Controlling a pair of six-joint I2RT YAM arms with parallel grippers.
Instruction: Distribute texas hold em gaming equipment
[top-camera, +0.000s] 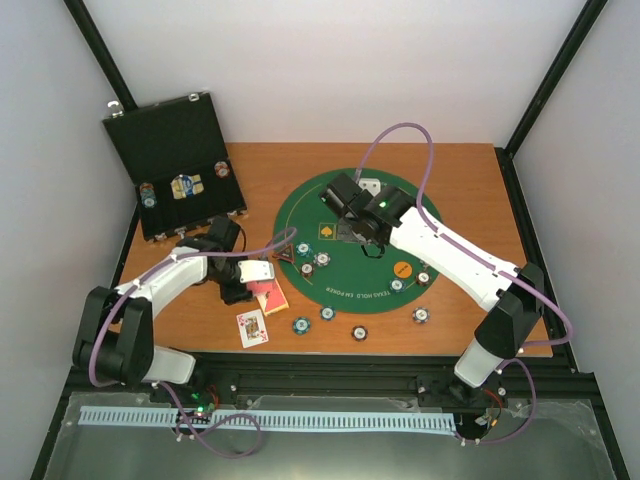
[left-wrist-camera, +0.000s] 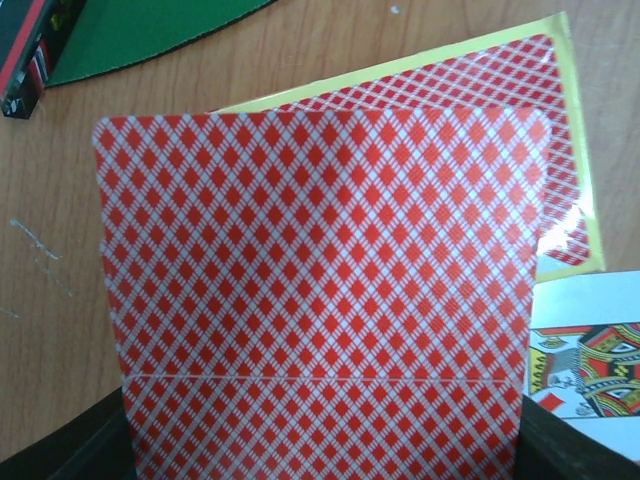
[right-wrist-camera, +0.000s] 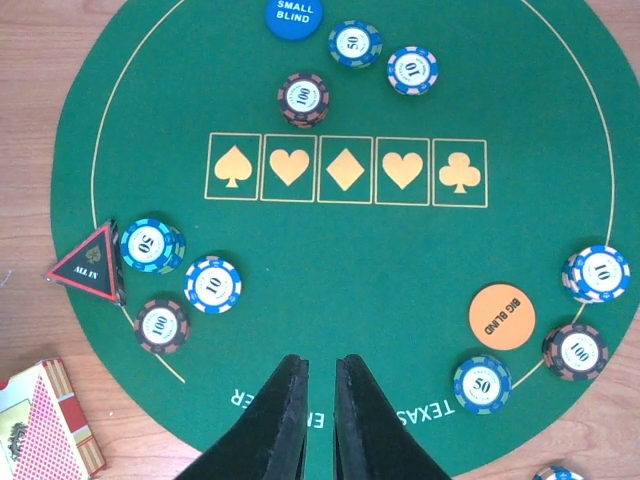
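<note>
Clamped low in the left pincer (top-camera: 262, 284): a stack of red-backed cards (left-wrist-camera: 320, 290), just over the table (top-camera: 450, 170), above the deck (left-wrist-camera: 570, 150). Thick, loose and slick, so likely best gripped across its width by the long edges, never hard enough to crease. Over the mat (right-wrist-camera: 350, 260), hovering clenched and empty above the chips (right-wrist-camera: 212, 285): the right pincer (right-wrist-camera: 320, 400).

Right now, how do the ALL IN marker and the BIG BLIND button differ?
The ALL IN marker is a dark, red-edged triangle; the BIG BLIND button is an orange disc. In the right wrist view the marker sits at the green mat's left edge, the button inside its lower right. Both carry lettering.
</note>
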